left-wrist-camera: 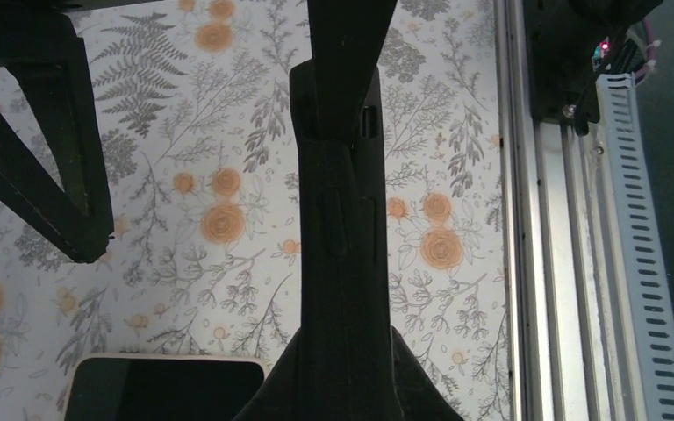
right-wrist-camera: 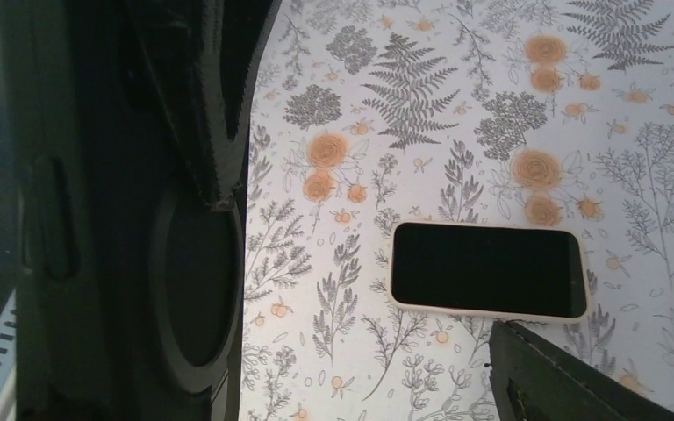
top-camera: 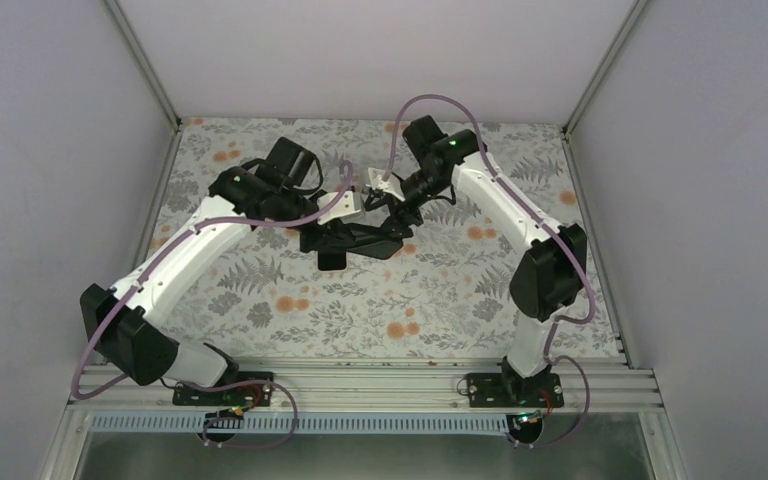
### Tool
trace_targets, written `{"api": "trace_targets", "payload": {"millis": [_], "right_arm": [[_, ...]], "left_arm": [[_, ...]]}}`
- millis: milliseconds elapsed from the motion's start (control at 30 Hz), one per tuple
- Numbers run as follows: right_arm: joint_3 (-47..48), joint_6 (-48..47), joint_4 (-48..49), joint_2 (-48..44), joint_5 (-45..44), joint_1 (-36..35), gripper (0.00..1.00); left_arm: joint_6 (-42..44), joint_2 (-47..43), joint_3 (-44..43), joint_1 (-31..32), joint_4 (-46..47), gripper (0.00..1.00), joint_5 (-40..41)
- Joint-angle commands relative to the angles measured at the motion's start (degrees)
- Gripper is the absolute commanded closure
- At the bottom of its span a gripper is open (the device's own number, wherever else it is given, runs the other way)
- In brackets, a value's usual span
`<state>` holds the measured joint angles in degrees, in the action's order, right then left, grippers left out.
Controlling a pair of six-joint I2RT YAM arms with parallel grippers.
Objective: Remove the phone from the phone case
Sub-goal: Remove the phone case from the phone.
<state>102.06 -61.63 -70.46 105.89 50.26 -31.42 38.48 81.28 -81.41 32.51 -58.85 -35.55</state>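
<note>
The phone case point(top-camera: 358, 238) hangs in the air over the back half of the flowered table point(top-camera: 360, 320), where the two arms meet. From the top view it is only a black mass among the black fingers, and that view does not show clearly who holds it or where the phone is.

The left wrist view shows the phone case point(left-wrist-camera: 342, 263) edge-on, a narrow black strip with its side button cutouts facing the camera. The right fingers point(left-wrist-camera: 53, 158) are spread wide. One stands well apart from the case with bare table between, and the other runs along the case's upper end. Below the case, to the lower left, the top edge of the phone point(left-wrist-camera: 167, 386) peeks in, lying flat on the table. A metal rail point(left-wrist-camera: 535, 263) runs down the other side of the case.

The right wrist view shows the broad face of the phone case point(right-wrist-camera: 140, 289), with a round ring on it. The left fingers point(right-wrist-camera: 219, 114) pinch the case. One ridged finger lies across its face, and the other is hidden behind it. Only this view shows the whole phone point(right-wrist-camera: 487, 267). It lies beside the case, apart from it, on the table, with its dark screen up and a pale rim around it.
</note>
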Motion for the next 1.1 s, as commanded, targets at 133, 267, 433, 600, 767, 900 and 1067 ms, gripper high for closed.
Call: {"api": "trace_targets", "payload": {"millis": [133, 267, 433, 600, 767, 900, 1067], "right_arm": [[3.33, 5.74, -3.26, 0.44, 15.61, -14.65, 0.39], [3.72, 5.83, -3.28, -0.85, 16.55, -13.94, 0.48], [2.76, 5.86, -3.29, -1.62, 16.89, -13.93, 0.61], [2.10, 4.98, -3.22, -1.56, 17.07, -13.93, 0.97], [3.22, 6.56, -3.15, -1.47, 15.77, -13.05, 0.97], [2.29, 7.16, -3.20, -1.04, 16.45, -7.86, 0.97], [-0.48, 5.50, -3.20, -0.39, 17.95, 1.53, 0.97]], "left_arm": [[-4.69, 3.86, -1.98, -0.35, 33.29, 0.98, 6.94], [-4.65, 4.18, -2.42, -1.53, 33.36, 0.98, 7.01], [-4.70, 4.32, -2.82, -2.99, 32.97, 0.98, 6.48], [-3.82, 5.23, -5.80, -3.36, 29.31, 0.98, 4.70], [-2.40, 5.22, -8.06, -3.86, 24.58, 0.79, 2.48], [-0.79, 2.67, -7.97, -5.16, 19.76, 0.50, 3.13], [0.57, -5.38, -2.08, -9.68, 18.48, 0.21, 4.80]]}}
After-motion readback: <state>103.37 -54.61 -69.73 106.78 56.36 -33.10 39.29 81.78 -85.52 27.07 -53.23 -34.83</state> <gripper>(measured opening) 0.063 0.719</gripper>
